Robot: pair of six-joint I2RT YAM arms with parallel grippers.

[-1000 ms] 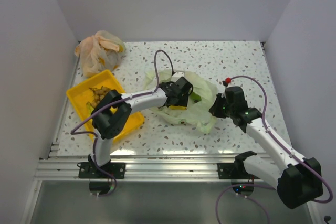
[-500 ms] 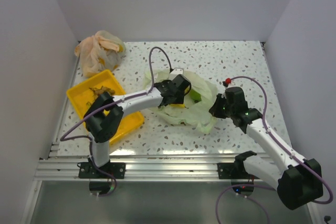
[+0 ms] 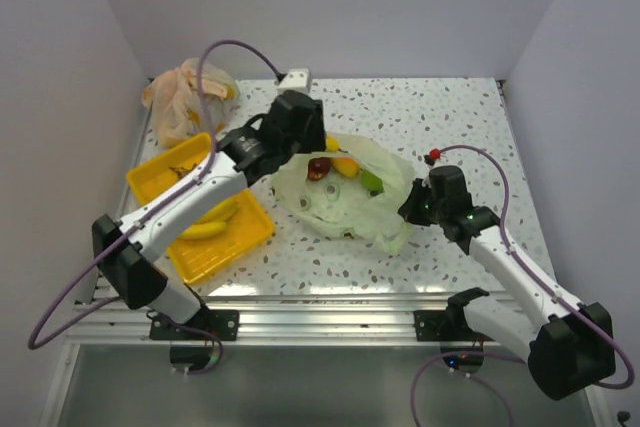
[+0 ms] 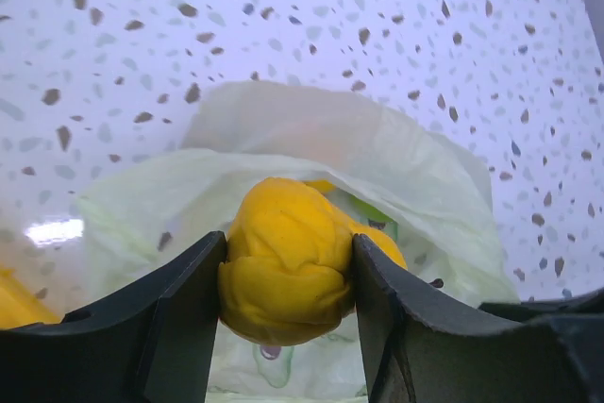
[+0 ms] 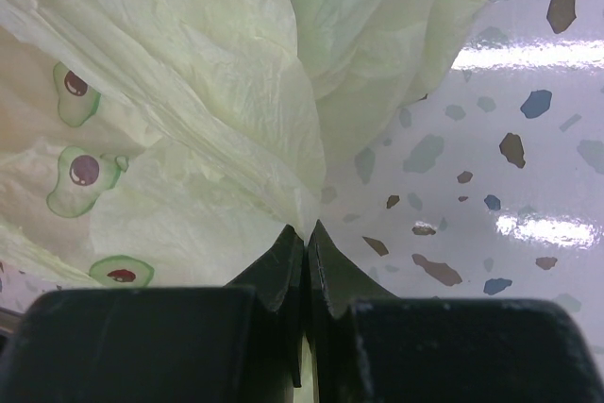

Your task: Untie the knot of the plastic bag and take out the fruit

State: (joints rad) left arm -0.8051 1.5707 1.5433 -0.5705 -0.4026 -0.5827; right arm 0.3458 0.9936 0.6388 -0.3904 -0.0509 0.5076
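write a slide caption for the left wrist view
Left gripper shut on a yellow-orange fruit, the open pale green plastic bag and speckled table beyond it.

Left end effector (image 4: 288,276) clamping, right end effector (image 5: 305,243) pinched

**Lighting and picture quality: bright, diffuse, from overhead**

- Top view: even white light. Shadows beneath both arms are soft and faint. The walls splay outward toward the frame edges.
- Left wrist view: the orange-yellow fruit (image 4: 283,271) clamped in the left gripper (image 4: 288,252) is sharp and well lit. The fingers are dark and slightly soft. A white glare patch lies left of the gripper.
- Right wrist view: the plastic bag (image 5: 189,92) pinched by the right gripper (image 5: 307,233) is crisp and glows translucent. Two glare streaks cross the table (image 5: 453,101) right of the gripper. The finger bases are blurred.
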